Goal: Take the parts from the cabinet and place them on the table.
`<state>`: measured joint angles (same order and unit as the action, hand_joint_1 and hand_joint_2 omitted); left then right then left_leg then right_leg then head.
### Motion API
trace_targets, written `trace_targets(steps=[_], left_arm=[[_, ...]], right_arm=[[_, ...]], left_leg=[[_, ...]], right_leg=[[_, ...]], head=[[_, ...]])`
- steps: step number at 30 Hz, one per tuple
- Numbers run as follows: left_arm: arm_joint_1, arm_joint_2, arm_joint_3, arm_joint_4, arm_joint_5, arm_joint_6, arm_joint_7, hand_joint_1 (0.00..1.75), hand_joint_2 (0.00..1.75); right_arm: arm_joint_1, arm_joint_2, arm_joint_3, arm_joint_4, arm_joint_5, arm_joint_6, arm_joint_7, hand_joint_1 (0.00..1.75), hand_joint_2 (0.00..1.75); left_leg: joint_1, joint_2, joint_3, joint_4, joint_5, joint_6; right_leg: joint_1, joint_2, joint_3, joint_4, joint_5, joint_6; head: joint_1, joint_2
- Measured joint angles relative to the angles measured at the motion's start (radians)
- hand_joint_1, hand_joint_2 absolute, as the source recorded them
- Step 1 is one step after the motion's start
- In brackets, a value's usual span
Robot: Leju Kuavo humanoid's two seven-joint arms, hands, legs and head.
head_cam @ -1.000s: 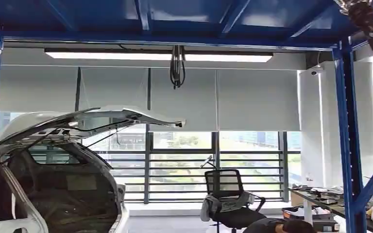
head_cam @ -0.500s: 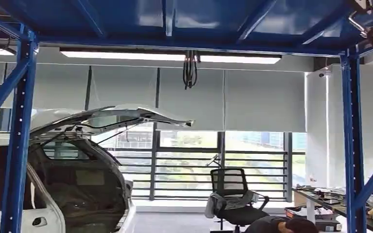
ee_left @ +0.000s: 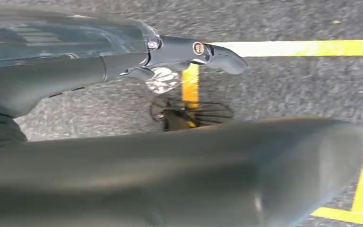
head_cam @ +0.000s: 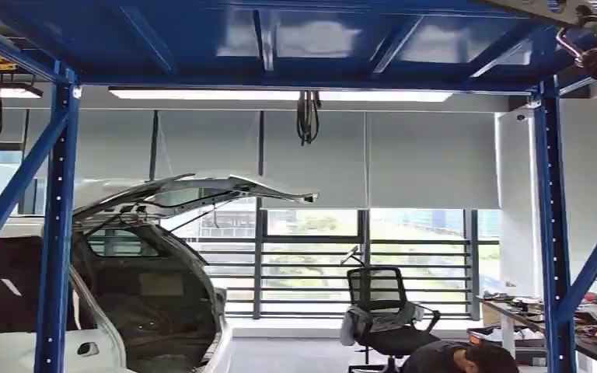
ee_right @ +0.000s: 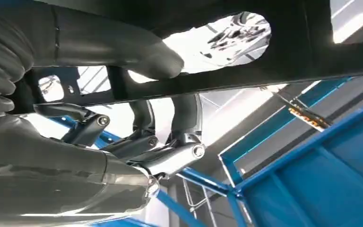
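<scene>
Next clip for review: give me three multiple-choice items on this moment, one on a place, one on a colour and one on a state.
1. Where does the black office chair stand?
A. Inside the car
B. By the window, beside the car's open rear
C. On the desk

2. What colour are the steel frame posts?
A. Blue
B. Red
C. Yellow

3. What is the right robot hand doing?
A. Hanging with nothing in it
B. Pressing on the chair
C. Gripping a black part with cut-outs

Answers:
1. B: the office chair stands before the window, off the white car.
2. A: the frame post is plainly blue.
3. C: the right robot hand has its thumb over the black part and its fingers under it.
</scene>
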<state>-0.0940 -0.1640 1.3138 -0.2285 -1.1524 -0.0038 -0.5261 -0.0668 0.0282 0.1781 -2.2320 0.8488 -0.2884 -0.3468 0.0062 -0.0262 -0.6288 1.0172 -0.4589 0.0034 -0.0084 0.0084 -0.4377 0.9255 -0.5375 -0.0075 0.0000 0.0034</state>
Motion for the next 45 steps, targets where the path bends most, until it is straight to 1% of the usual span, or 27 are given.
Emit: trace_targets(steps=[3,5,7,8,9,11,14,16,18,19,21,23,24,25,27,29,31,32,34,35,36,38,39,40,41,44,45], left_arm=[[-0.001,0.0,0.0,0.0,0.0,0.0,0.003,0.0,1.75],[0.003,0.0,0.0,0.0,0.0,0.0,0.005,0.0,1.75],[0.005,0.002,0.0,0.0,0.0,0.0,0.005,0.0,1.75],[0.005,0.002,0.0,0.0,0.0,0.0,0.005,0.0,1.75],[0.003,0.002,0.0,0.0,0.0,0.0,0.005,0.0,1.75],[0.003,0.002,0.0,0.0,0.0,0.001,0.004,0.0,1.75],[0.009,0.002,0.0,0.0,0.0,0.002,0.005,0.0,1.75],[0.009,0.002,0.0,0.0,0.0,0.002,0.005,0.0,1.75],[0.007,0.002,0.0,0.0,0.0,0.004,0.005,0.0,1.75],[0.008,0.002,0.0,0.0,0.0,0.005,0.005,0.0,1.75],[0.012,0.002,0.0,0.0,0.0,0.01,0.005,0.0,1.75],[0.012,0.002,0.001,0.0,0.0,0.011,0.005,0.0,1.75],[0.012,0.002,0.001,0.0,0.0,0.012,0.006,0.0,1.75],[0.009,0.001,0.001,0.0,0.0,0.013,0.006,0.0,1.75],[0.011,0.001,0.001,0.0,0.0,0.013,0.01,0.0,1.75],[0.018,0.001,0.001,0.0,0.001,0.013,0.012,0.0,1.75],[0.017,0.003,0.001,0.0,0.003,0.013,0.015,0.0,1.75],[0.013,0.003,0.002,0.0,0.006,0.013,0.016,0.0,1.75],[0.011,0.005,0.002,0.0,0.01,0.011,0.02,0.0,1.75],[0.013,0.005,0.002,0.0,0.013,0.009,0.024,0.0,1.75],[0.015,0.008,0.002,0.0,0.014,0.008,0.033,0.0,1.75],[0.017,0.014,0.003,0.0,0.014,0.009,0.065,0.0,1.75],[0.016,0.016,0.005,0.0,0.014,0.011,0.076,0.0,1.75],[0.013,0.016,0.006,0.0,0.016,0.011,0.107,0.0,1.75],[0.01,0.017,0.01,0.0,0.02,0.011,0.144,0.0,1.75],[0.022,0.027,0.024,0.0,0.021,0.022,0.219,0.0,1.75],[0.027,0.032,0.028,-0.001,0.022,0.024,0.238,0.0,1.75]], right_arm=[[0.007,0.0,-0.003,0.003,0.001,-0.001,0.0,1.75,1.75],[0.011,0.0,-0.003,0.006,0.001,-0.001,0.0,1.75,1.75],[0.015,0.0,-0.003,0.006,0.0,-0.001,-0.001,1.75,1.75],[0.017,0.0,-0.003,0.006,0.0,-0.002,-0.002,1.75,1.75],[0.02,0.0,-0.003,0.006,0.001,-0.003,-0.003,1.75,1.75],[0.027,0.0,-0.005,0.005,0.001,-0.01,-0.008,1.75,1.75],[0.04,-0.001,-0.007,-0.003,0.003,-0.024,-0.019,1.75,1.75],[0.046,-0.003,-0.009,-0.009,0.003,-0.032,-0.024,1.75,1.75],[0.063,-0.006,-0.013,-0.015,0.003,-0.045,-0.033,1.75,1.75],[0.072,-0.008,-0.013,-0.017,0.004,-0.049,-0.037,1.75,1.75],[0.085,-0.009,-0.013,-0.02,0.006,-0.057,-0.045,1.75,1.75],[0.096,-0.01,-0.013,-0.027,0.01,-0.068,-0.054,1.75,1.75],[0.101,-0.011,-0.013,-0.033,0.012,-0.073,-0.059,1.75,1.75],[0.109,-0.012,-0.013,-0.036,0.013,-0.078,-0.064,1.75,1.75],[0.119,-0.015,-0.013,-0.042,0.014,-0.089,-0.075,1.75,1.75],[0.121,-0.014,-0.012,-0.045,0.013,-0.097,-0.083,1.75,1.75],[0.128,-0.015,-0.011,-0.047,0.01,-0.104,-0.092,1.75,1.75],[0.133,-0.016,-0.01,-0.049,0.009,-0.109,-0.096,1.75,1.75],[0.14,-0.018,-0.01,-0.049,0.01,-0.111,-0.099,1.75,1.75],[0.142,-0.02,-0.009,-0.049,0.011,-0.116,-0.105,1.75,1.75],[0.142,-0.023,-0.009,-0.049,0.014,-0.119,-0.105,1.75,1.75],[0.139,-0.027,-0.009,-0.049,0.014,-0.12,-0.104,1.75,1.75],[0.137,-0.029,-0.009,-0.049,0.014,-0.12,-0.103,1.75,1.75],[0.136,-0.034,-0.01,-0.049,0.013,-0.118,-0.1,1.75,1.75],[0.131,-0.041,-0.01,-0.047,0.01,-0.113,-0.095,1.75,1.75],[0.112,-0.054,-0.009,-0.038,0.003,-0.106,-0.092,1.75,1.75],[0.103,-0.059,-0.009,-0.034,-0.001,-0.101,-0.092,1.75,1.75]], left_leg=[[0.004,0.009,-0.082,0.228,-0.138,-0.013],[0.005,0.012,-0.091,0.294,-0.139,-0.019],[0.008,0.026,-0.01,0.166,-0.073,-0.02],[0.009,0.046,0.044,0.074,-0.038,-0.019],[0.005,0.088,0.081,0.005,-0.044,-0.015],[-0.006,0.098,0.079,-0.002,-0.043,0.007],[0.0,0.064,0.072,-0.011,-0.04,0.026],[0.003,0.048,0.065,-0.011,-0.034,0.036],[0.001,0.024,0.058,-0.011,-0.03,0.042],[0.0,0.013,0.056,-0.011,-0.028,0.044],[-0.005,-0.011,0.056,-0.01,-0.026,0.045],[-0.01,-0.04,0.062,-0.01,-0.025,0.045],[-0.006,-0.052,0.061,-0.011,-0.024,0.044],[-0.01,-0.062,0.055,-0.01,-0.019,0.039],[0.002,-0.085,0.045,-0.009,-0.012,0.028],[-0.004,-0.111,0.041,-0.014,-0.004,0.015],[-0.008,-0.021,0.012,0.038,-0.059,0.007],[-0.003,0.0,-0.021,0.111,-0.099,-0.001],[0.006,0.011,-0.086,0.263,-0.158,-0.014],[0.011,0.014,-0.098,0.296,-0.16,-0.019],[0.016,0.018,-0.082,0.271,-0.137,-0.025],[0.021,0.035,0.002,0.113,-0.056,-0.032],[0.021,0.069,0.053,0.021,-0.019,-0.034],[0.004,0.099,0.063,-0.003,-0.039,-0.032],[0.006,0.089,0.056,-0.001,-0.035,-0.012],[0.003,0.061,0.045,0.003,-0.034,0.007],[0.009,0.052,0.047,0.0,-0.029,0.016]], right_leg=[[0.002,-0.031,-0.02,0.006,0.01,-0.005],[0.002,-0.053,-0.032,0.016,0.012,-0.003],[0.002,-0.073,-0.04,0.03,0.008,0.001],[0.002,-0.082,-0.041,0.037,0.004,0.006],[0.004,-0.091,-0.045,0.044,-0.001,0.012],[0.013,-0.107,-0.049,0.052,-0.003,0.019],[0.012,-0.125,-0.052,0.053,-0.01,0.033],[0.006,-0.041,-0.078,0.125,-0.069,0.043],[0.003,-0.017,-0.156,0.3,-0.15,0.046],[0.004,-0.015,-0.184,0.361,-0.166,0.046],[0.004,-0.012,-0.179,0.342,-0.125,0.041],[0.007,0.011,-0.103,0.172,-0.022,0.024],[0.01,0.061,-0.071,0.085,0.015,0.008],[0.007,0.092,-0.067,0.08,0.011,0.001],[0.013,0.073,-0.072,0.075,0.02,0.004],[0.008,0.046,-0.063,0.051,0.024,0.001],[0.001,0.017,-0.054,0.024,0.025,-0.006],[0.0,0.0,-0.056,0.024,0.025,-0.005],[0.0,-0.032,-0.057,0.025,0.024,-0.005],[-0.001,-0.048,-0.056,0.026,0.023,-0.004],[-0.002,-0.061,-0.055,0.027,0.022,-0.001],[-0.007,-0.083,-0.054,0.034,0.015,0.01],[-0.009,-0.093,-0.052,0.043,0.008,0.018],[0.0,-0.103,-0.056,0.051,0.0,0.028],[0.001,-0.11,-0.059,0.057,-0.001,0.034],[-0.003,-0.137,-0.055,0.057,-0.001,0.043],[-0.008,-0.12,-0.056,0.063,-0.015,0.05]], head=[[0.0,0.0],[0.0,0.0],[0.0,0.0],[0.0,0.0],[0.0,0.0],[0.0,0.0],[0.0,0.0],[0.0,0.0],[0.0,0.0],[0.0,0.0],[0.0,0.0],[0.0,0.0],[0.0,0.0],[0.001,0.0],[0.0,0.001],[0.0,0.0],[0.001,0.0],[0.001,0.0],[0.001,0.0],[0.001,0.0],[0.001,0.0],[0.001,0.0],[0.001,0.0],[0.001,0.0],[0.0,0.0],[0.0,0.0],[0.001,0.0]])
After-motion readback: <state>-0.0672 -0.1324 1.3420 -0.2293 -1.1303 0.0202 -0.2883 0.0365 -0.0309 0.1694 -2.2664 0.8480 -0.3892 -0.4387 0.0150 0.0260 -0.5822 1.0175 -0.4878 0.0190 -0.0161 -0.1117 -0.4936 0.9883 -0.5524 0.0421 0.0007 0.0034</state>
